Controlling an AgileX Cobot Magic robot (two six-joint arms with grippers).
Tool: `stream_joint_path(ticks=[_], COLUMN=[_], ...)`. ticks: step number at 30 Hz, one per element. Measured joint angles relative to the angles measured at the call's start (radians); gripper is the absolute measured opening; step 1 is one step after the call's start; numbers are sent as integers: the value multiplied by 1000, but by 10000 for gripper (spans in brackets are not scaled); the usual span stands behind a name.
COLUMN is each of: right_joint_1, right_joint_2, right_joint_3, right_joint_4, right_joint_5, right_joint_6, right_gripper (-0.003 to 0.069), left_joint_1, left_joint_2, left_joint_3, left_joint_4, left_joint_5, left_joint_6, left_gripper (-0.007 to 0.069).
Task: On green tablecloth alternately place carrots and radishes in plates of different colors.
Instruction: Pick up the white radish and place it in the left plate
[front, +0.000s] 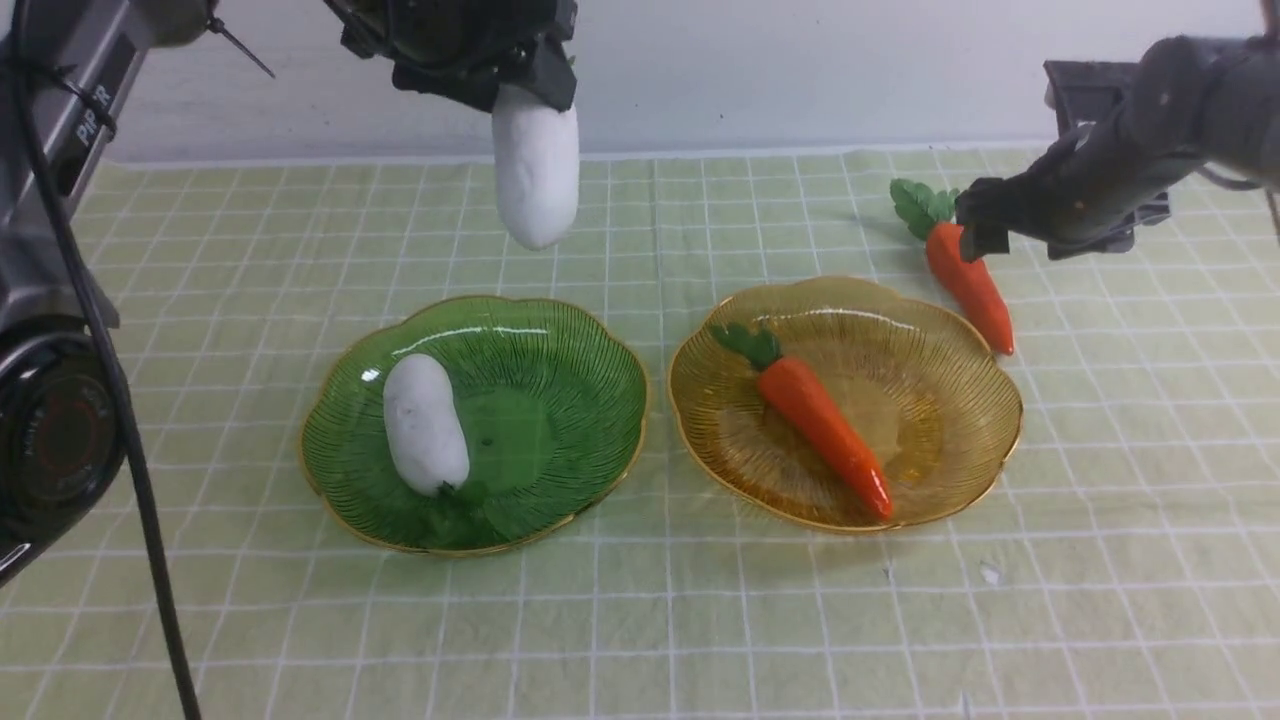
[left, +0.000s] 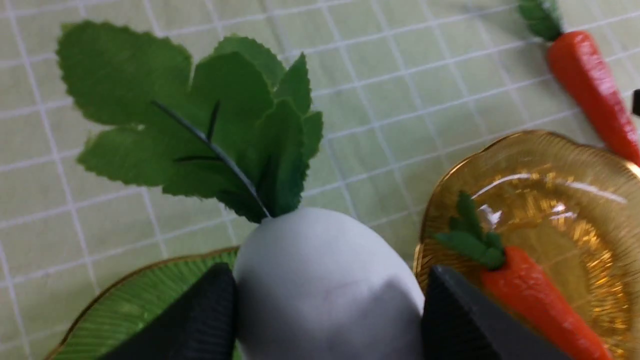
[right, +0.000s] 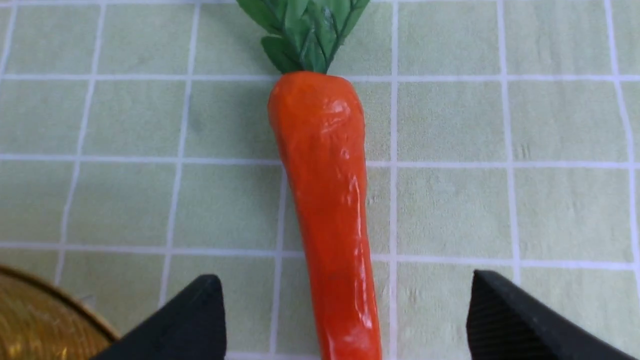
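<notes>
My left gripper (front: 530, 90) is shut on a white radish (front: 536, 170) that hangs tip down, high above the far edge of the green plate (front: 560, 400). In the left wrist view the black fingers (left: 200, 315) press both sides of this radish (left: 325, 285). A second radish (front: 425, 425) lies in the green plate. One carrot (front: 825, 425) lies in the amber plate (front: 930, 390). Another carrot (front: 970, 280) rests on the green tablecloth (front: 700, 620) behind that plate. My right gripper (front: 985, 225) is open, and its fingers (right: 510, 320) straddle this carrot (right: 325, 200) without touching it.
The left arm's joint and a black cable (front: 150, 540) show at the left side. A pale wall (front: 800, 70) runs behind the cloth's far edge. The amber plate's rim (right: 40, 320) lies close beside the carrot on the cloth.
</notes>
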Motion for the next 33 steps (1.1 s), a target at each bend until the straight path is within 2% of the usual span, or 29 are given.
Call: stream_joint_path(ticks=[6, 9, 11, 12, 13, 14, 16, 20, 22, 23, 27, 33], right_joint_1=[0, 0, 0, -2, -2, -4, -6, -16, -20, -16, 16, 107], right_joint_2=[66, 98, 107, 105, 105, 94, 80, -28, -120, -175, -193, -97], right_joint_3=[0, 0, -1, -6, -9, -31, -44, -104, -121, -128, -118, -77], right_joint_4=[-6, -10, -23, -36, -41, -58, -61, -34, 20, 100, 196, 219], right_joint_5=[-75, -90, -88, -71, -66, 14, 64, 284, 398, 455, 480, 494], right_joint_6=[18, 19, 19, 19, 19, 23, 26, 29, 11, -29, -73, -121], right_gripper=[583, 520, 387, 288, 269, 183, 193, 206, 206, 206, 206, 208], left_joint_1=[-35, -63, -74, -73, -73, -73, -73, -73, -73, -73, -74, -74], left_joint_2=[3, 6, 6, 6, 6, 1, -5, -53, -73, -83, -71, -35], left_joint_3=[169, 250, 285, 301, 307, 331, 354, 451, 490, 516, 528, 528], left_joint_4=[20, 23, 25, 30, 30, 42, 50, 80, 92, 97, 99, 168], left_joint_5=[5, 5, 5, 5, 5, 4, 1, -4, -4, -5, -9, -14], left_joint_6=[-18, -37, -60, -67, -69, -79, -84, -93, -98, -99, -98, -97], left_gripper=[425, 424, 424, 424, 424, 424, 423, 424, 424, 424, 424, 423])
